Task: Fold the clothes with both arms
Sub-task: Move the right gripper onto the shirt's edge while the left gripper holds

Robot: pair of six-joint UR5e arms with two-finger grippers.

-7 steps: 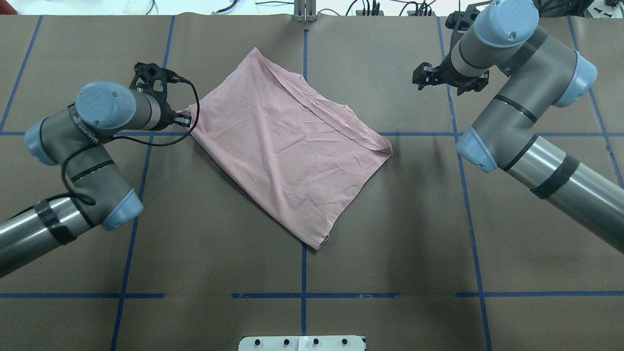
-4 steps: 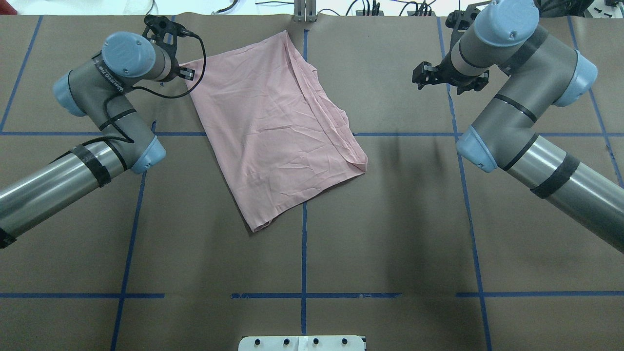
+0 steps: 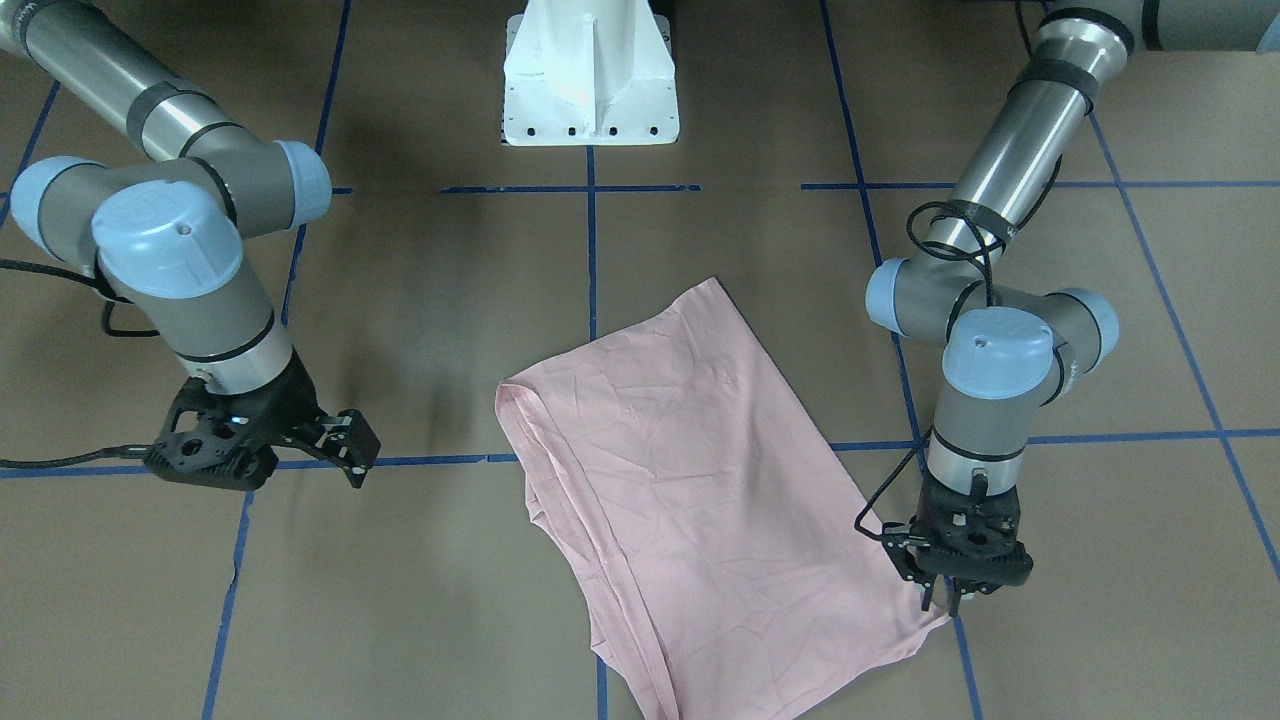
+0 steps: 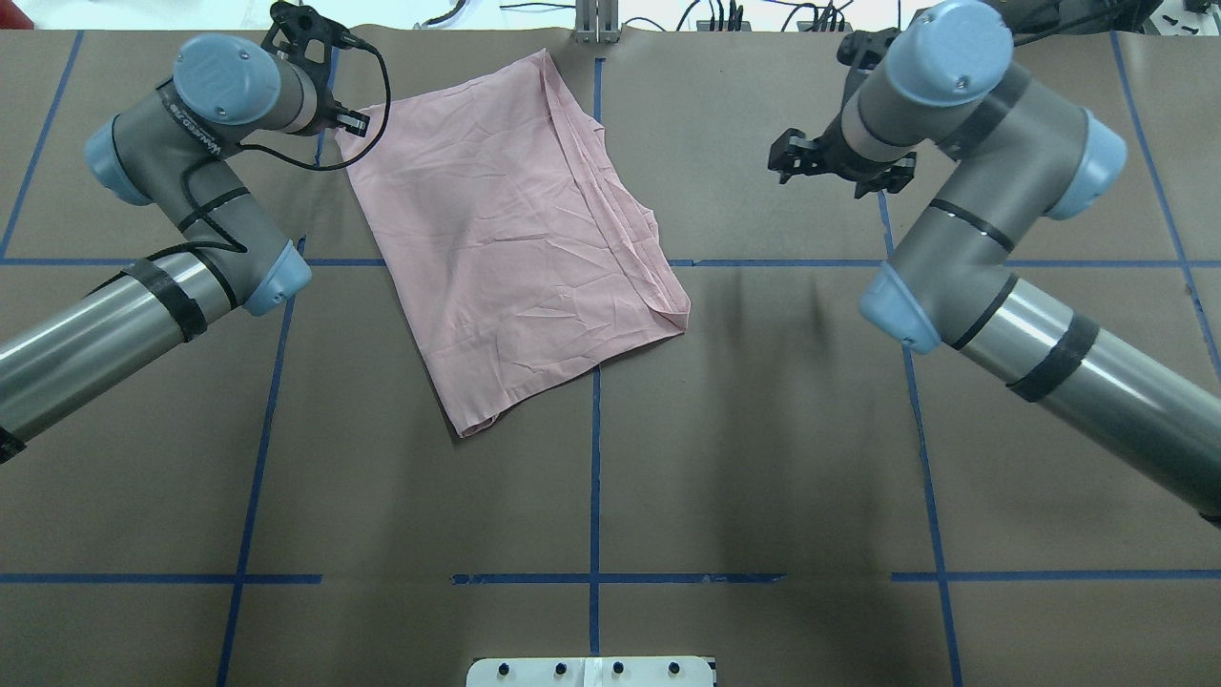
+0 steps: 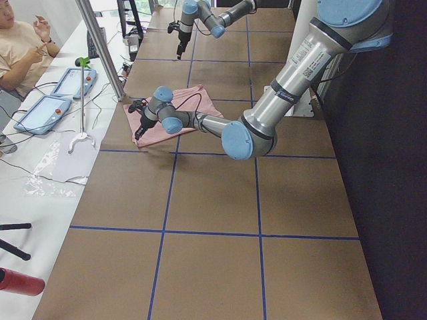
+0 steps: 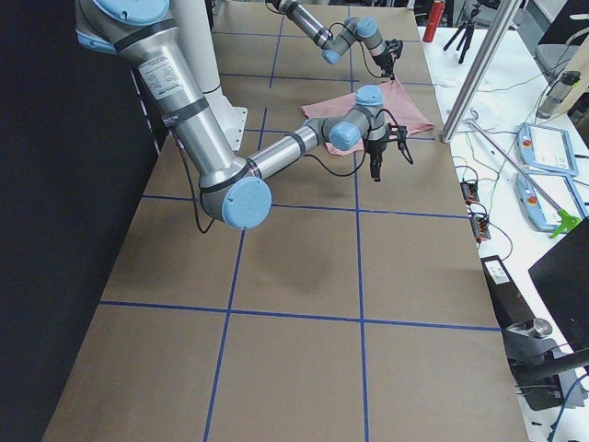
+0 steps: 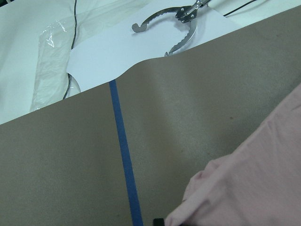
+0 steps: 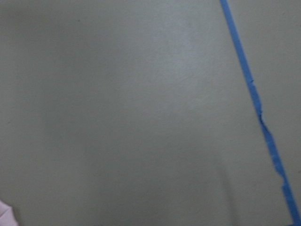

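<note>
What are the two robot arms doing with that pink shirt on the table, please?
The arms are partway through folding a pink T-shirt, which lies folded over, plain side up, on the brown table. The left gripper is opening at the shirt's far corner on its own side, near the table's far edge. The right gripper hangs open above bare table beside the shirt, touching nothing.

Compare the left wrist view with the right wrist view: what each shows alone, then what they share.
Left wrist only: metal tongs and a clear plastic bag on a white surface beyond the table edge. Right wrist only: nothing of its own. Both: the brown table, a blue tape line and the pink shirt, broad in the left wrist view, a tiny corner in the right.
</note>
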